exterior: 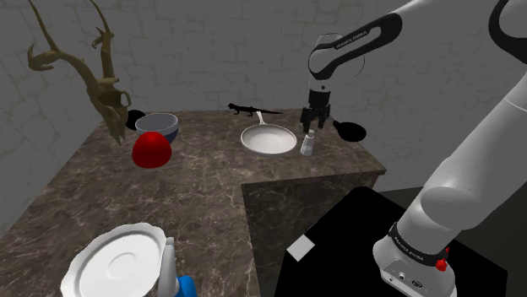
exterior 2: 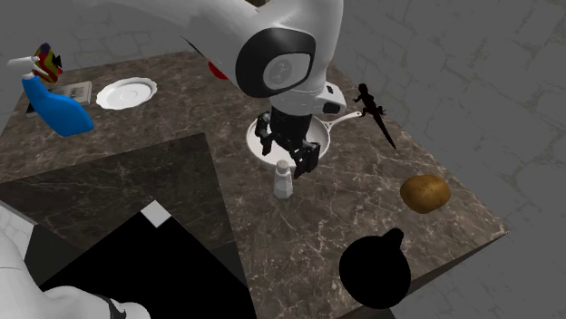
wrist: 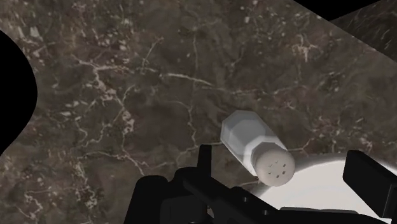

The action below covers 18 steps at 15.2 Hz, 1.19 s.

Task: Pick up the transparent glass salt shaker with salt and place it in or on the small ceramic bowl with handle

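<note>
The salt shaker (exterior: 308, 143), clear with a pale perforated cap, stands upright on the dark marble counter beside the white bowl with a long handle (exterior: 268, 140). My gripper (exterior: 314, 121) hangs open just above the shaker, pointing down. From the second exterior view the shaker (exterior 2: 284, 178) sits below the gripper (exterior 2: 288, 154), with the bowl's rim (exterior 2: 321, 128) behind it. In the wrist view the shaker (wrist: 257, 149) lies between and beyond the spread fingers of the gripper (wrist: 285, 165), untouched, with the bowl (wrist: 331, 191) next to it.
A black lizard figure (exterior: 245, 108) and a black round object (exterior: 350, 131) lie near the bowl. A red object (exterior: 152, 150), a blue-white bowl (exterior: 158, 126) and an antlered skull (exterior: 101, 80) stand further left. A white plate (exterior: 118, 261) and blue spray bottle (exterior: 182, 287) sit near the front edge.
</note>
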Each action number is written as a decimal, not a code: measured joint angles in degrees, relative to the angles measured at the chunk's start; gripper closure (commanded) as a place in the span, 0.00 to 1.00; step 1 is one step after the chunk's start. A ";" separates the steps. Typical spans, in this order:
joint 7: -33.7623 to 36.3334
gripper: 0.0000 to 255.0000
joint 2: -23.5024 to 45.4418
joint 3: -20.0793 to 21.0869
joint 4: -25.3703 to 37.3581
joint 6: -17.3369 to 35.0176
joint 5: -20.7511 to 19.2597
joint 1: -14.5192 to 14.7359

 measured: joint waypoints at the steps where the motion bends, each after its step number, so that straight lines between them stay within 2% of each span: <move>1: -0.09 0.00 0.28 -0.02 -0.42 0.68 0.07 0.00; 4: -0.29 0.00 1.12 -0.01 -1.91 2.98 0.32 0.05; 10: -0.37 0.00 1.38 -0.03 -2.20 3.55 0.38 0.04; 11: -0.37 1.00 1.38 -0.03 -2.20 3.55 0.38 0.04; 18: -0.38 1.00 1.34 -0.05 -2.18 3.57 0.38 0.03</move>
